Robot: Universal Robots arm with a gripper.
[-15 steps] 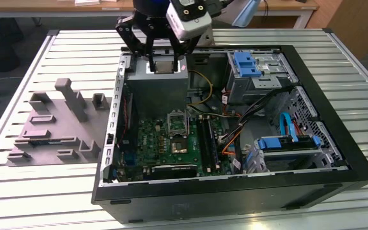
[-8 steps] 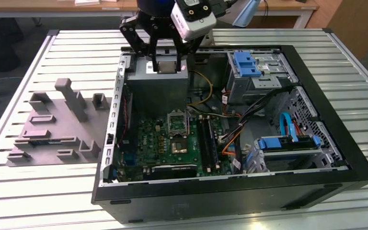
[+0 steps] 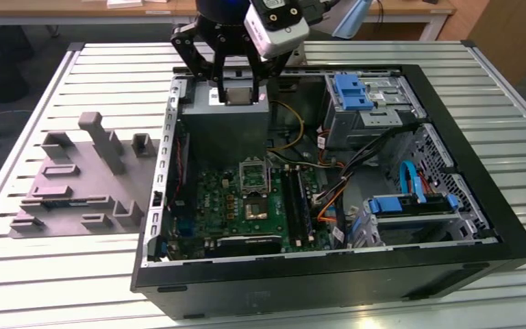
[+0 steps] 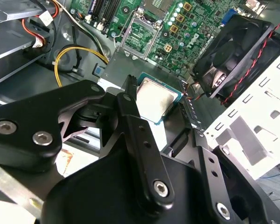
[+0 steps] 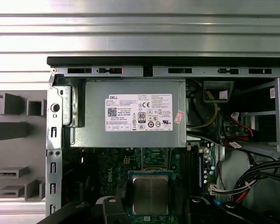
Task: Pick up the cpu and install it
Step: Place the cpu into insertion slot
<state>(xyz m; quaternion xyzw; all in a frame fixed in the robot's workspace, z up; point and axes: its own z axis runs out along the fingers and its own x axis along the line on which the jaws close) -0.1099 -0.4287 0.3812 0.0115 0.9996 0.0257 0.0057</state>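
**A:** Which step is this?

**B:** By my reading the pick-up is done and the carry to the board is in hand. The gripper [image 3: 238, 88] hangs over the far end of the computer case [image 3: 336, 277], above the power supply [image 3: 227, 130]. It is well apart from the grey tray [image 3: 71, 185], which sits on the worktop [image 3: 25, 274] at the exterior view's left.

**A:** And the jaws?

**B:** Drawn in narrow and clamped on the cpu [image 5: 150, 193]. They grip it by two opposite edges. Its pale metal top faces up toward the wrist and shows plainly in both wrist views. The chip looks roughly level, touching nothing but the jaws.

**A:** Where does it need to land?

**B:** The open socket [image 3: 254, 171] is on the green motherboard [image 3: 217, 199], just nearer than the power supply. In the exterior view the chip is up in the air, farther back than the socket.

**A:** So what would seating it call for?

**B:** As I judge it, a short travel nearward, then a straight, slow descent. The chip's edges must be squared to the socket frame, because any tilt or offset could leave it sitting crooked. The dark square lower on the board is the target. The yellow cables [image 4: 79, 53] beside the power supply run close, so the jaws need room.
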